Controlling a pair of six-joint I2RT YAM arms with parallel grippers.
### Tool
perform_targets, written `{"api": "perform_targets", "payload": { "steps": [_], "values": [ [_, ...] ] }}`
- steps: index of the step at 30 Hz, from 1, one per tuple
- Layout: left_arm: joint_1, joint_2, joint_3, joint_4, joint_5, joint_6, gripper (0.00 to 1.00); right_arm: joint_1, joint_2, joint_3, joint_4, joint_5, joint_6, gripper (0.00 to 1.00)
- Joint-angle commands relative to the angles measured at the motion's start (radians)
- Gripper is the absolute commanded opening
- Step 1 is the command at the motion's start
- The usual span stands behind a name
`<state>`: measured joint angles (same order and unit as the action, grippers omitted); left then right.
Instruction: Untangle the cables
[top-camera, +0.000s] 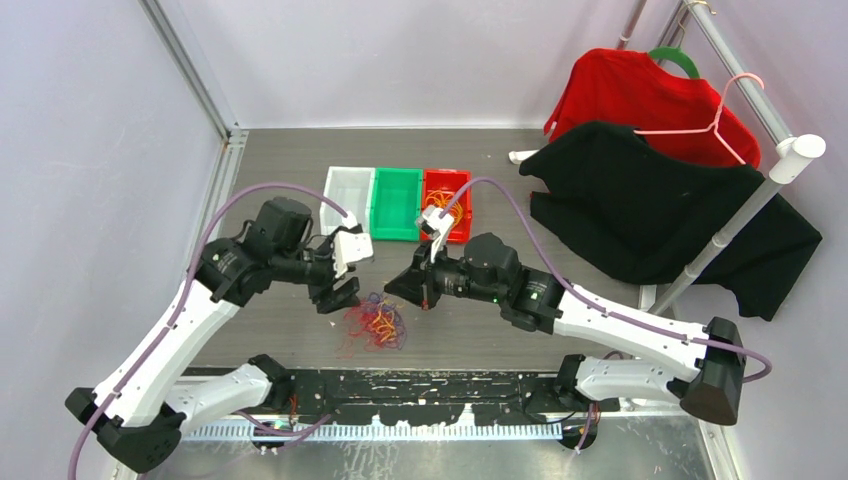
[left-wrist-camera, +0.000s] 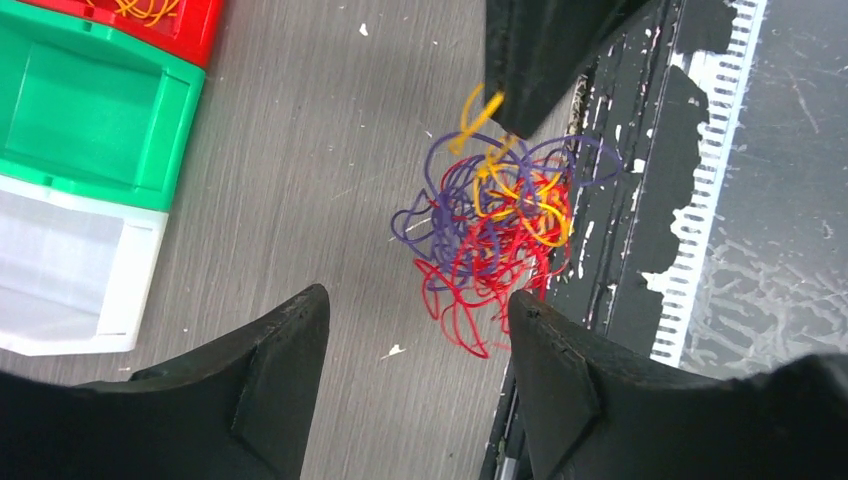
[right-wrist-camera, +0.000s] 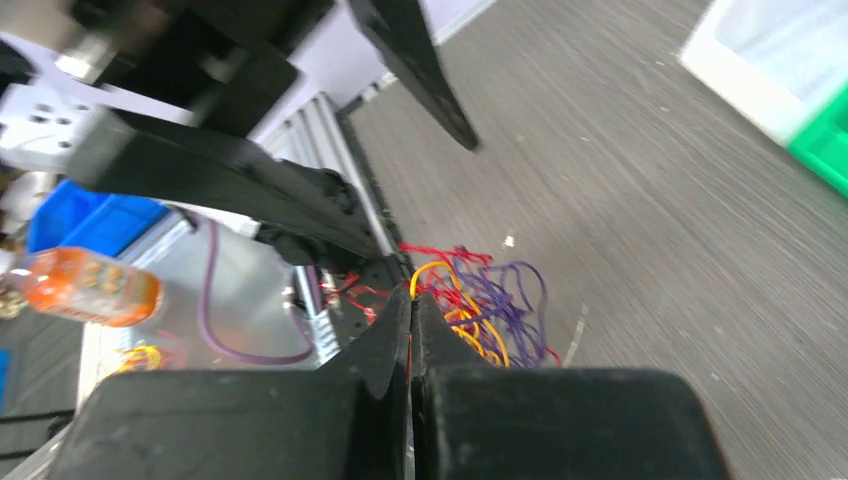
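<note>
The cables (top-camera: 375, 322) lie as one fist-sized tangle of red, purple and orange-yellow strands on the grey table near its front edge. In the left wrist view the cables (left-wrist-camera: 495, 225) sit just beyond my left gripper (left-wrist-camera: 418, 300), which stands open with nothing between its fingers. My left gripper (top-camera: 338, 298) hovers at the tangle's left. My right gripper (top-camera: 425, 302) is to the tangle's right, and in its own view the right gripper (right-wrist-camera: 411, 295) is shut on an orange-yellow strand (right-wrist-camera: 432, 270) that rises out of the clump (right-wrist-camera: 490, 305).
Three bins stand side by side at the back: white (top-camera: 345, 195), green (top-camera: 397, 200) and red (top-camera: 447, 190), the red one holding orange strands. A rack (top-camera: 745, 215) with red and black garments fills the right. The black perforated rail (top-camera: 420, 385) runs along the front edge.
</note>
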<state>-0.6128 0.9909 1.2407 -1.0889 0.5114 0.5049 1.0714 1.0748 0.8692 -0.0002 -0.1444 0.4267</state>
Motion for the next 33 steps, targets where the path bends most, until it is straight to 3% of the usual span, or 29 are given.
{"api": "perform_targets", "payload": {
  "steps": [1,12,17,22,27,30,33],
  "values": [
    [0.005,-0.067,-0.068,0.206,0.044,0.006,0.65,0.004,0.028,0.088,0.127,-0.185,0.046,0.01],
    [0.006,-0.142,-0.066,0.258,0.143,-0.065,0.57,0.004,0.058,0.088,0.219,-0.273,0.147,0.01],
    [0.003,-0.168,-0.065,0.217,0.265,-0.029,0.55,0.004,0.064,0.090,0.226,-0.293,0.159,0.01],
    [-0.001,-0.155,-0.062,0.194,0.281,-0.003,0.47,0.003,0.077,0.097,0.227,-0.302,0.171,0.01],
    [-0.001,-0.151,-0.066,0.192,0.291,-0.017,0.33,0.004,0.079,0.093,0.229,-0.297,0.180,0.01],
    [-0.002,-0.161,-0.084,0.224,0.262,-0.037,0.14,0.004,0.080,0.091,0.236,-0.296,0.188,0.01],
    [-0.002,-0.176,-0.107,0.257,0.222,-0.060,0.04,0.004,0.076,0.084,0.236,-0.288,0.190,0.01]
  ]
}}
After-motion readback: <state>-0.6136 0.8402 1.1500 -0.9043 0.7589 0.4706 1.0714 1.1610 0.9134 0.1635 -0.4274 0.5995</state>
